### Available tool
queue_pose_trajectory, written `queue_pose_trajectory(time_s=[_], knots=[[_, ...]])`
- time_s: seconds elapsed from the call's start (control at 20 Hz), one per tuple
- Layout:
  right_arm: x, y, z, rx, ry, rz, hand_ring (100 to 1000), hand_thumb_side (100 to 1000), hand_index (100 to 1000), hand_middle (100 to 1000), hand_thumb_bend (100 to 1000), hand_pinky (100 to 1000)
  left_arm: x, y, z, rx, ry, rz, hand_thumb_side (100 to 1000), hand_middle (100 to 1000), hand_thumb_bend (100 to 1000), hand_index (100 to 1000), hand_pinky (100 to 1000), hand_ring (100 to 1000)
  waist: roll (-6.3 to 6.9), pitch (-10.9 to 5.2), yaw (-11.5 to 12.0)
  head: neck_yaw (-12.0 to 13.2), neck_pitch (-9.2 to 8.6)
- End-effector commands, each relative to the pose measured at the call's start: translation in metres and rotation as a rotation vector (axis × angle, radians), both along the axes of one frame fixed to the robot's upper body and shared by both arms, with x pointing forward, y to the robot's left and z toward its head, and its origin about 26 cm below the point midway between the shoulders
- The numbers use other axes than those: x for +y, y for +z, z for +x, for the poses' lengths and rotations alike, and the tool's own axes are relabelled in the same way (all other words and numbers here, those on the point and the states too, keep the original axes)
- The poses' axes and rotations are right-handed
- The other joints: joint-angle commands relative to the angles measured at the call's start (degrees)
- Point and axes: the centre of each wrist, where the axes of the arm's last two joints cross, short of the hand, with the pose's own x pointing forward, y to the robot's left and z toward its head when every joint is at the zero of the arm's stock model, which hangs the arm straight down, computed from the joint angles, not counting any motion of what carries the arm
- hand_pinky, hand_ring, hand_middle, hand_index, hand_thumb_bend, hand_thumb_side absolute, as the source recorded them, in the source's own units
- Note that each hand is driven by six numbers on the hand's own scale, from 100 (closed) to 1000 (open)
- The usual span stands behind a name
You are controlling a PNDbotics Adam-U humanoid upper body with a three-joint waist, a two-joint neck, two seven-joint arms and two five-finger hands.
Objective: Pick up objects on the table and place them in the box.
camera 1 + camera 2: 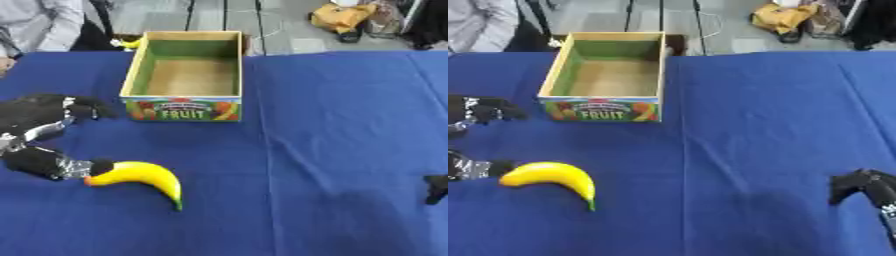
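While its fingers (83, 107) spread open, the left hand (39, 135) touches the banana (140, 175) by its thumb.

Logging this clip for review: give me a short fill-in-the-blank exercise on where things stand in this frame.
1. The banana lies on the ____ cloth.
2. The box holds ____.
3. A finger of the left hand touches the banana's ____ end.
4. The word printed on the box front is ____.
The right hand shows at the lower right.

Missing words: blue; nothing; left; FRUIT
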Motion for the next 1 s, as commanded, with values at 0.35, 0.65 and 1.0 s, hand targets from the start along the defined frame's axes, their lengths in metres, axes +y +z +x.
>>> queue_pose_trajectory(time_s=[0.35, 0.65, 1.0], knots=[[-0.001, 0.008, -0.001, -0.02, 0.013, -0.025, 479, 1000, 634, 499, 100, 765, 0.01, 0.005, 0.001, 0.053, 0.038, 0.059, 1000, 831, 557, 947, 578, 781, 0.34, -1.17, 0.0, -0.31, 0.02], [-0.001, 0.008, -0.001, -0.018, 0.009, -0.024, 478, 1000, 634, 498, 100, 767, 0.01, 0.002, 0.002, 0.071, 0.048, 0.061, 1000, 830, 566, 946, 584, 784, 0.72, -1.06, -0.19, -0.76, 0.79], [-0.002, 0.009, -0.001, -0.029, 0.018, -0.026, 481, 1000, 640, 501, 100, 767, 0.012, -0.003, 0.003, 0.122, 0.082, 0.072, 1000, 833, 565, 946, 589, 788, 0.68, -1.1, -0.58, -0.75, 1.83]])
